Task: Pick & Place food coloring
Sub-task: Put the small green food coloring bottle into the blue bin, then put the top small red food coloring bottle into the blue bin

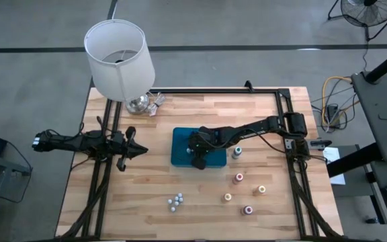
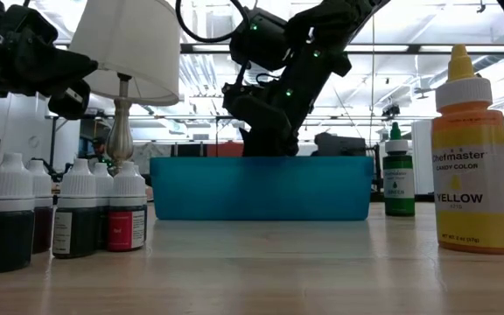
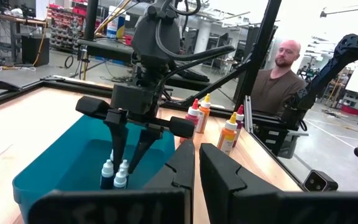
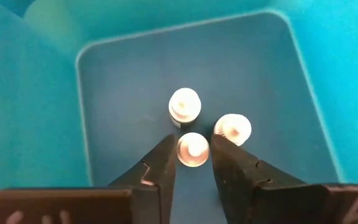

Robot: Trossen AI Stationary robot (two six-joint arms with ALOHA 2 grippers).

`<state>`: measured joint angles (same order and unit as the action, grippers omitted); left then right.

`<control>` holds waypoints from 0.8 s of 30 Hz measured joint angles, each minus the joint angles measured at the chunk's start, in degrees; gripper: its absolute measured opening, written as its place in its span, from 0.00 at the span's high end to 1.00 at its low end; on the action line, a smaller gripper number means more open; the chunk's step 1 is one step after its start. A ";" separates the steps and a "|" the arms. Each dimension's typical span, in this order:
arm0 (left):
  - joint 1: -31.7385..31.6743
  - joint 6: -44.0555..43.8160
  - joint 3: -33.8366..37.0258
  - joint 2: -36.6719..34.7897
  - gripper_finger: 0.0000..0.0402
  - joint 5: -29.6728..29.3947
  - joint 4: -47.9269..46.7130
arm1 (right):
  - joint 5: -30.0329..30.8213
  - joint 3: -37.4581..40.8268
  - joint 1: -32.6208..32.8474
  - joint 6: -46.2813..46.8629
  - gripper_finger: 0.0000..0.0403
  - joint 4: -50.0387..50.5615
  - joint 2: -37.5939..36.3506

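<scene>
Three small white-capped food coloring bottles stand upright on the floor of the blue tray (image 1: 178, 144) (image 4: 42, 93). My right gripper (image 1: 198, 161) (image 4: 192, 140) points down into the tray with its fingers on either side of the nearest bottle (image 4: 193, 149), shut on it. The other two (image 4: 184, 104) (image 4: 232, 127) stand just beyond it. Several more white-capped bottles (image 1: 175, 200) (image 2: 68, 214) are clustered on the table near the front edge. My left gripper (image 1: 140, 151) (image 3: 197, 163) hovers left of the tray, shut and empty. My right gripper holds one white-capped bottle between its two fingers (image 4: 225, 158), near their free ends, coming from above and pointing down. The cap (image 4: 193, 150) shows between the fingers; the contact below it is hidden by them. The bottle stands upright on the tray floor.
Taller bottles with coloured tops stand right of and in front of the tray: green (image 1: 236, 152) (image 2: 398, 179), pink (image 1: 239, 177), orange (image 1: 261, 189), yellow (image 1: 228, 197) (image 2: 466, 157), another pink (image 1: 248, 210). A white-shaded lamp (image 1: 119, 57) stands at the far left. A person (image 3: 278, 81) is beyond the table's right side.
</scene>
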<state>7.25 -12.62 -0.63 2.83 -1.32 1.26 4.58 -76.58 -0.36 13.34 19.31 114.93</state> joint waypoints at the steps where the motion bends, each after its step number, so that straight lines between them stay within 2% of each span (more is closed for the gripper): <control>1: -0.01 0.00 -0.02 0.00 1.00 0.01 0.01 | -0.02 0.00 0.00 0.01 0.74 0.00 0.01; 10: -0.02 0.00 0.00 0.00 1.00 0.02 0.02 | -0.04 0.00 0.16 0.16 0.69 0.28 0.00; 24: -0.01 0.00 -0.01 -0.02 1.00 0.01 0.00 | -0.02 0.00 0.56 -0.11 0.68 2.47 -2.82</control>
<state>7.24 -12.62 -0.64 2.81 -1.31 1.26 4.56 -76.58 0.20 13.23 21.78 112.12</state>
